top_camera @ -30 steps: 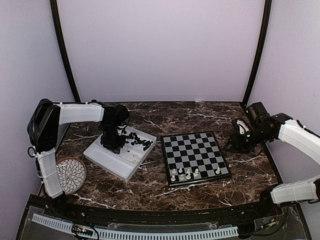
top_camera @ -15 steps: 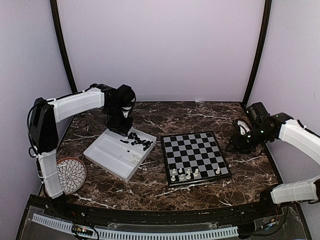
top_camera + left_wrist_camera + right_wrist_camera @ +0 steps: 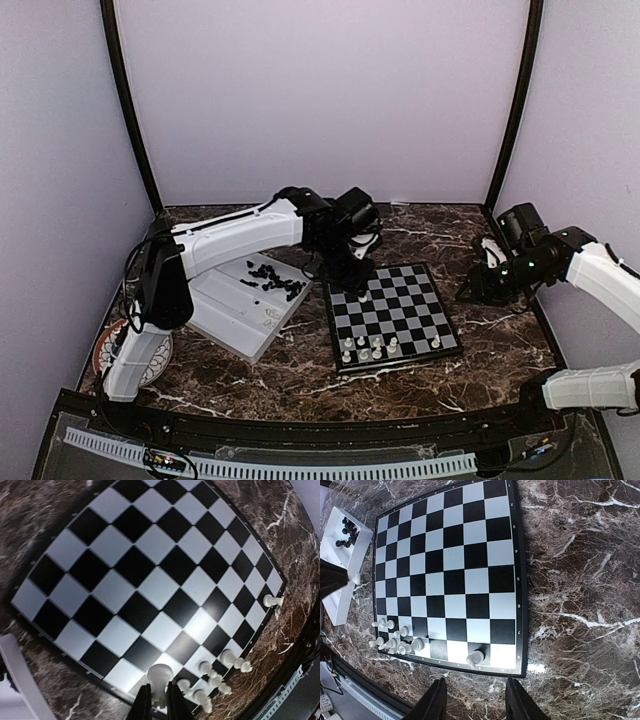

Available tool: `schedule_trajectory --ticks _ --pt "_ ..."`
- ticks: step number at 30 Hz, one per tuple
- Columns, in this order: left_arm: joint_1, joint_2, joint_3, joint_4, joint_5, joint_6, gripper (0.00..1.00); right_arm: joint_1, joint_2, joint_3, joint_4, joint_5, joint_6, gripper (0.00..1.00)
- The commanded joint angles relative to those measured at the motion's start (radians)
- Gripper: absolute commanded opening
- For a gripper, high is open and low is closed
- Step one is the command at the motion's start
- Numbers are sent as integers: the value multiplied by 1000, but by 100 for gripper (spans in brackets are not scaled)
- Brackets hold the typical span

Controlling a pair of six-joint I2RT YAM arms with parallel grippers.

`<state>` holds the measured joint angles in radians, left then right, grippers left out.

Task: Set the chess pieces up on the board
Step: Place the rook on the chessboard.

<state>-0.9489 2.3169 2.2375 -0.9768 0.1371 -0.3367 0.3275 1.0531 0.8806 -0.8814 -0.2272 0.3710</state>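
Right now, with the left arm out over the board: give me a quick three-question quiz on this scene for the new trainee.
1. True or false: the left hand is shut on a white chess piece.
2. Fill in: the white pieces standing on the board are along its ____ edge (near or far from the arm bases).
3. The black pieces lie: A) on the board B) in the white tray C) in both.
Key: 1 true; 2 near; 3 B.
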Motion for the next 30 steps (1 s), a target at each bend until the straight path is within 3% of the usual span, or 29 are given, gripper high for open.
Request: schedule_trajectory --ticks 1,15,18,23,30 --pt "-53 68 139 24 67 -23 0 5 -9 10 -4 14 -4 42" --pt "-90 209 173 10 66 -88 3 5 53 17 17 -22 -27 42" --pt "-90 214 175 24 90 -94 16 4 73 25 20 -26 -34 42" --pt "-90 181 182 39 110 -73 29 9 105 17 44 -47 -37 42" --pt "-74 47 168 -56 -8 -34 36 116 226 80 98 9 -66 41"
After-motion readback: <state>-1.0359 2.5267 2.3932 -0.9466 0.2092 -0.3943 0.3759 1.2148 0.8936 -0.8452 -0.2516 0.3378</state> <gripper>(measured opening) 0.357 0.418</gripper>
